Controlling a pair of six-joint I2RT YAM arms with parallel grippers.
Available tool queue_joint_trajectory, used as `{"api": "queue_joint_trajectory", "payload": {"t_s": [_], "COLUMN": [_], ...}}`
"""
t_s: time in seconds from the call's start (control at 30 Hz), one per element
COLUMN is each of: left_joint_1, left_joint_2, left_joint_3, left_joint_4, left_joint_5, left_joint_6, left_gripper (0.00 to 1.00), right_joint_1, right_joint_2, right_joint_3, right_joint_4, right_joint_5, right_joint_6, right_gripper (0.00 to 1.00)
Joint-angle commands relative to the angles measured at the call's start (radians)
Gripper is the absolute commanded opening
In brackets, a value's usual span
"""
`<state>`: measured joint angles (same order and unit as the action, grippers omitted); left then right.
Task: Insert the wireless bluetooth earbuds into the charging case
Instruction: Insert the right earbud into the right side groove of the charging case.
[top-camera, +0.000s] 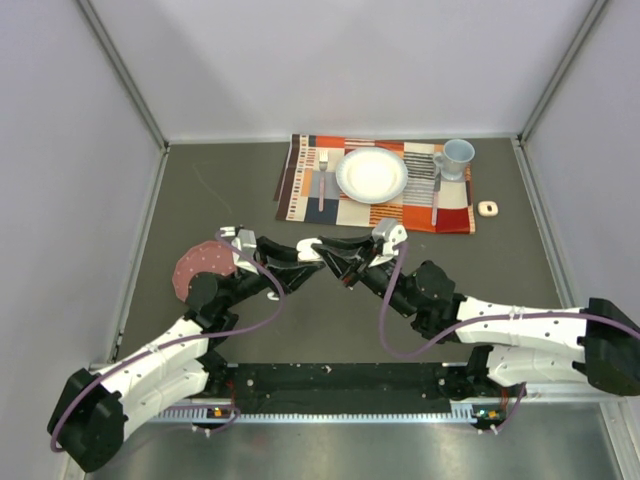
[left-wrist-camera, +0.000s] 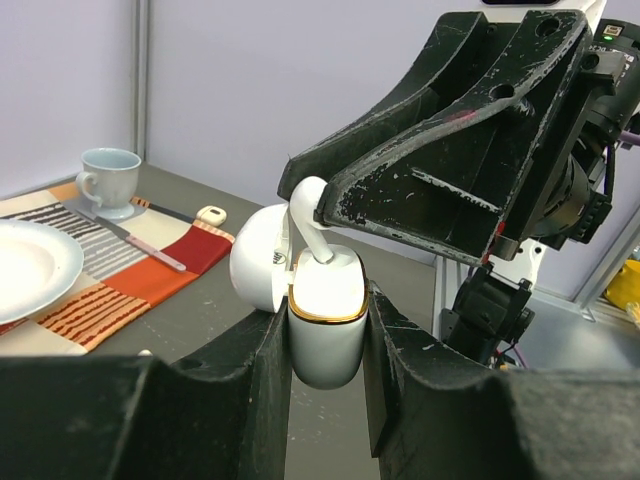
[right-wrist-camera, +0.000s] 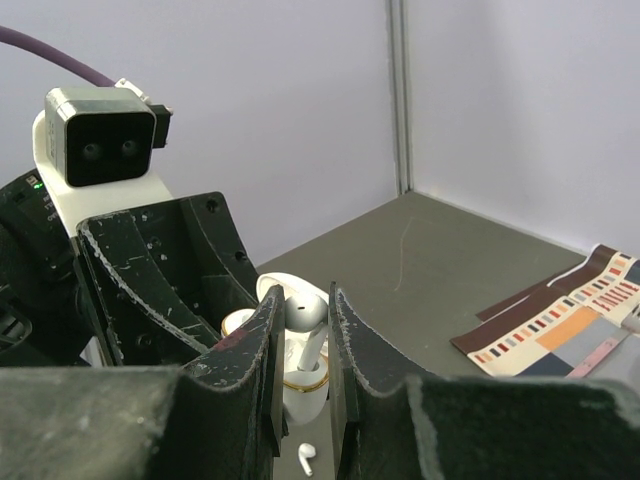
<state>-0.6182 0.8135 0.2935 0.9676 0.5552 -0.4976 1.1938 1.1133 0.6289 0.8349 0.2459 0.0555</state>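
Observation:
My left gripper (left-wrist-camera: 325, 300) is shut on the white charging case (left-wrist-camera: 325, 335), which has a gold rim, and holds it upright above the table with its lid (left-wrist-camera: 255, 265) hinged open to the back. My right gripper (right-wrist-camera: 303, 300) is shut on a white earbud (right-wrist-camera: 305, 312), whose stem points down into the case (right-wrist-camera: 305, 395). The same earbud (left-wrist-camera: 305, 215) shows in the left wrist view, stem tip in the case mouth. A second earbud (right-wrist-camera: 305, 458) lies on the table below. Both grippers meet at the table's middle (top-camera: 313, 255).
At the back lies a striped placemat (top-camera: 300, 190) with a white plate (top-camera: 372, 175), a fork (top-camera: 322, 180), a knife (top-camera: 436, 190) and a blue mug (top-camera: 456, 158). A small cream object (top-camera: 487, 208) lies right of it. A reddish round disc (top-camera: 195, 268) lies at the left.

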Motion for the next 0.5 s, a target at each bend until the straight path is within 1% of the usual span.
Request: {"api": "queue_joint_trajectory", "payload": {"t_s": [0.0, 0.3, 0.47], "left_joint_1": [-0.006, -0.006, -0.006], "left_joint_2": [-0.025, -0.05, -0.053], "left_joint_3": [0.038, 0.033, 0.033], "left_joint_4": [0.054, 0.034, 0.026], "left_joint_5": [-0.02, -0.035, -0.043], "left_joint_6": [0.007, 0.017, 0.025], "left_gripper": [0.0, 0.0, 0.0], "right_joint_1": [0.015, 0.015, 0.015], "right_joint_2": [0.006, -0.004, 0.006], "right_joint_3": [0.003, 0.011, 0.034], "right_joint_4": [0.044, 0.017, -0.037], "right_joint_5": [0.027, 0.026, -0.017], "right_joint_6": [0.004, -0.016, -0.023], "right_gripper": [0.06, 0.05, 0.04]}}
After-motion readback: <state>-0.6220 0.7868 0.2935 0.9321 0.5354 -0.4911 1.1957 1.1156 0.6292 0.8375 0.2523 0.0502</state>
